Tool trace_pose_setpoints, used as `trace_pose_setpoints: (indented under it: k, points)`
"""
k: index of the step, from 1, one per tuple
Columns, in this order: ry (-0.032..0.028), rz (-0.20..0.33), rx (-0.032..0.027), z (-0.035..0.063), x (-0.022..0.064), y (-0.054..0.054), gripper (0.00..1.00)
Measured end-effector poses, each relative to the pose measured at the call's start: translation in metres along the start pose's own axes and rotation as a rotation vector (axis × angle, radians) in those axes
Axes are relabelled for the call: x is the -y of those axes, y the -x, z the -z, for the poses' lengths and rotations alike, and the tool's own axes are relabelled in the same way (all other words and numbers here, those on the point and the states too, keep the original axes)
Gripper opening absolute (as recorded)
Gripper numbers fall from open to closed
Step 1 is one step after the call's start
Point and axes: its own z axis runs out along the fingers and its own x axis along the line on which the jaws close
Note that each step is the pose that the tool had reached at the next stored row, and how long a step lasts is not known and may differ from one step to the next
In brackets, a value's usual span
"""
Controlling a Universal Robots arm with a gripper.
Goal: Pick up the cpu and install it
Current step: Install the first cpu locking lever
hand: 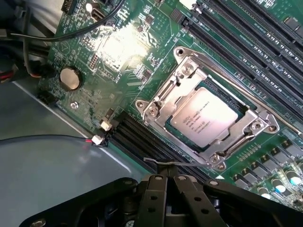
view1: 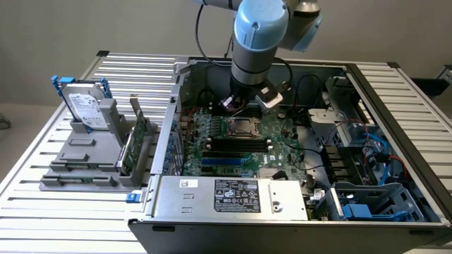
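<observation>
Silver-grey cpu [hand: 204, 117] lies flat in the metal socket frame [hand: 163, 97] on the green motherboard [hand: 118, 52], with black memory slots [hand: 251, 33] alongside. Gripper [hand: 166, 182] hovers just above the socket, jaws together, nothing between them. Exterior view: arm [view1: 258, 42] reaches down into the open pc case [view1: 282, 233].

The wall [view1: 84, 26] behind the work area is plain, off-white and unmarked. The surface [view1: 56, 222] is a metal top of parallel silver slats with dark gaps between them, and it reaches the exterior view's left and right edges. Pale floor [view1: 21, 114] lies beyond its left corner. A dark fixture [view1: 432, 84] stands at the far right edge. Lighting is even and diffuse, and shadows are soft.
</observation>
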Motion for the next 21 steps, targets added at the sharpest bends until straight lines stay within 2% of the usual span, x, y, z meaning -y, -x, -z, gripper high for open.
trace_pose_setpoints:
  k: [4,9,14,16,17,18,19,21]
  points:
    - [-0.0044,0.005,0.0053,0.0072,0.0049,-0.001,0.11]
    - [-0.0092,0.005,0.0118,0.0085,0.0107,0.001,0.11]
    - [-0.01,0.006,0.0125,0.0084,0.0177,0.01,0.11]
    - [-0.0075,0.007,0.0141,0.0084,0.0199,0.013,0.11]
    - [-0.0027,0.007,0.0171,0.0085,0.0212,0.015,0.11]
    - [0.0055,0.007,0.0224,0.0085,0.0223,0.016,0.11]
    - [0.017,0.008,0.0303,0.0085,0.0231,0.017,0.11]
    - [0.0467,0.013,0.0476,0.0085,0.0237,0.018,0.11]
